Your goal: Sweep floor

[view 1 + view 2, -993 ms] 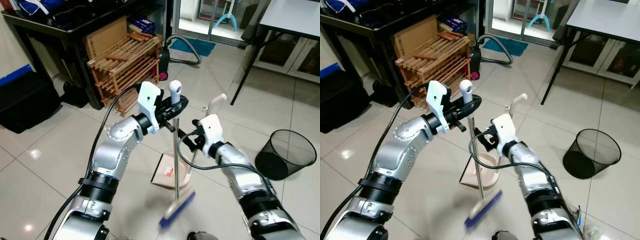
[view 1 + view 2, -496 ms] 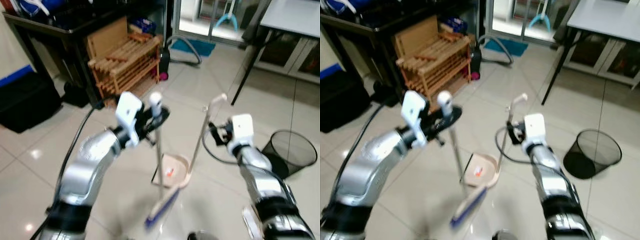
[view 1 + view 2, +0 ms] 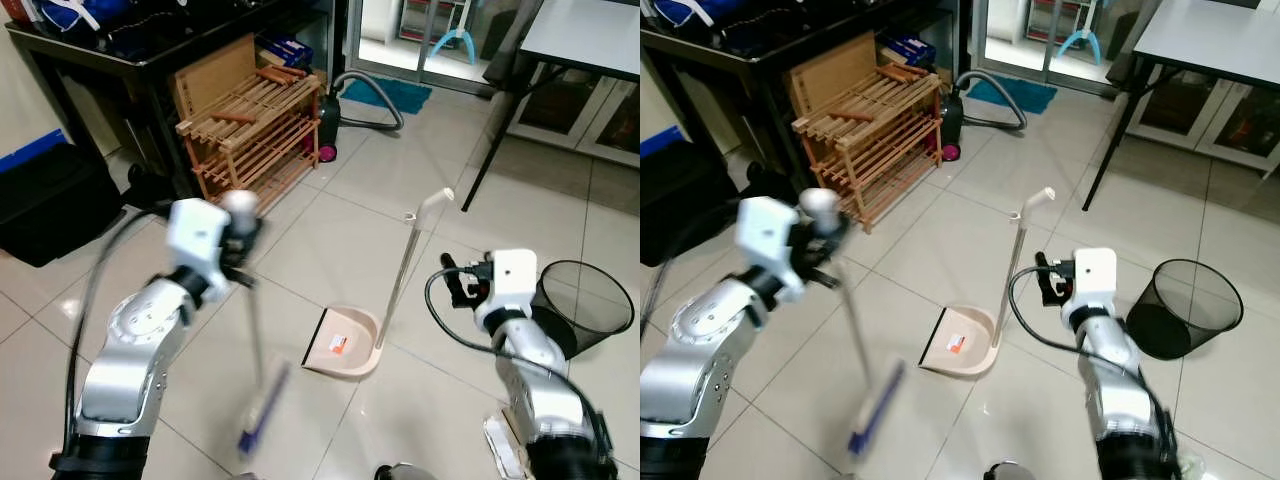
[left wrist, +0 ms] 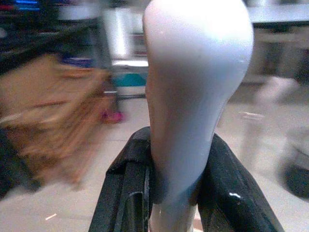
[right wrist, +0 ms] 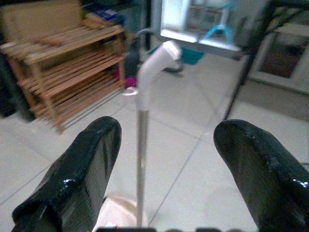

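Sweeping stroke under way, judging by blurred broom [image 3: 255,400].
Eye views: left gripper [image 3: 238,232] clamping broom handle at centre left; dustpan [image 3: 345,345] standing mid-frame, right gripper [image 3: 452,285] beside its pole. Left wrist: fingers [image 4: 126,193] squeezing white grip. Right wrist: fingers [image 5: 79,174] spread wide, holding nothing. Next, probably: brushing toward dustpan.

A lived-in room of a home, tiled in pale glossy floor tiles [image 3: 330,210]. At the upper left of the head view a wooden slatted shoe rack [image 3: 250,130] stands under a dark table [image 3: 150,55] piled with belongings, beside a flattened cardboard box [image 3: 210,75]. A vacuum cleaner with its grey hose [image 3: 365,95] sits at top centre before a glass sliding door [image 3: 410,30]. At right stand a white-topped table [image 3: 585,35] and a black mesh wastebasket [image 3: 580,305].
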Available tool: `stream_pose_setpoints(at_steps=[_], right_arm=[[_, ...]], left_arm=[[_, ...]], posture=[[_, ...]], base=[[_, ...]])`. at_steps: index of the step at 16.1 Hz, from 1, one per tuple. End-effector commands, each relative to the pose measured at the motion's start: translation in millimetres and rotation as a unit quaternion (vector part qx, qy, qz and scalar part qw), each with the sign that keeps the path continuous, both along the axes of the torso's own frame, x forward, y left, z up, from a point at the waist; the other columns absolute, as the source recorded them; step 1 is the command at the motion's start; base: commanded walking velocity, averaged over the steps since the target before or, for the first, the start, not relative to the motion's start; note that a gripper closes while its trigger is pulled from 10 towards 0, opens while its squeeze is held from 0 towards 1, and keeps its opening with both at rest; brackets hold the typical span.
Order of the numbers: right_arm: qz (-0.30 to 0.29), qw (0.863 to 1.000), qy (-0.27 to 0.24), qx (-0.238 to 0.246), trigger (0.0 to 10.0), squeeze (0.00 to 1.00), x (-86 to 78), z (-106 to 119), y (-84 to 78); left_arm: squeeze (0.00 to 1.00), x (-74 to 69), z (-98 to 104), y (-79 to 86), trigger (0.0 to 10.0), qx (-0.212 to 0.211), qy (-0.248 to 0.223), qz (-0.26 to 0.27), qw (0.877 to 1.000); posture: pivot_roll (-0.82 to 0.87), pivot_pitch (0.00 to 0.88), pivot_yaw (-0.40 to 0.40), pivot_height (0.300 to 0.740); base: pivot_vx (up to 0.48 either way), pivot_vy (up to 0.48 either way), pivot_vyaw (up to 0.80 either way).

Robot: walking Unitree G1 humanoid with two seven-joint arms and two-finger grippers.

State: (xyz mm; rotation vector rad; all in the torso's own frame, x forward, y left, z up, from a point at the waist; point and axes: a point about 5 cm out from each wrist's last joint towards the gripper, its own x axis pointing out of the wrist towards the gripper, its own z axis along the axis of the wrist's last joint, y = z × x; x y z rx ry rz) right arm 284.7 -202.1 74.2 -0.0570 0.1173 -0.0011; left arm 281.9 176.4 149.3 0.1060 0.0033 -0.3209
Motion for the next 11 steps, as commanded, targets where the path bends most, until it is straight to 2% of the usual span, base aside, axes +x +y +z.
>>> stream_pose_setpoints(at_steps=[1, 2, 5, 10, 11], right_arm=[[-0.022, 0.999, -0.024, -0.007, 10.0, 0.00, -0.1, 9.8, -1.8], [-0.031, 0.999, -0.033, -0.007, 10.0, 0.00, -2.2, 11.3, 1.7], [-0.028, 0.999, -0.011, 0.026, 10.0, 0.00, -7.8, 1.9, 11.2], [-0.028, 0.999, -0.002, 0.024, 10.0, 0.00, -11.3, -2.1, 19.6], [-0.028, 0.999, -0.004, 0.026, 10.0, 0.00, -10.8, -1.2, 20.8]], left_arm=[[0.00, 0.9, -0.5, 8.7, 10.0, 0.005, -0.025, 0.048, 0.999], [0.00, 0.5, -15.4, 13.3, 10.0, 0.005, -0.015, 0.087, 0.996], [0.00, -0.9, -31.9, 11.1, 10.0, 0.051, -0.013, 0.098, 0.994], [0.00, 4.5, -27.4, 10.8, 10.0, 0.046, -0.044, 0.112, 0.992], [0.00, 5.7, -25.7, 10.7, 10.0, 0.043, -0.050, 0.109, 0.992]], posture=[[0.00, 0.020, 0.041, 0.740], [0.00, 0.017, 0.042, 0.740], [0.00, 0.009, 0.041, 0.740], [0.01, 0.010, 0.038, 0.740], [0.01, 0.011, 0.039, 0.740]], base=[[0.000, 0.000, 0.00], [0.000, 0.000, 0.00], [0.000, 0.000, 0.00], [0.000, 0.000, 0.00], [0.000, 0.000, 0.64]])
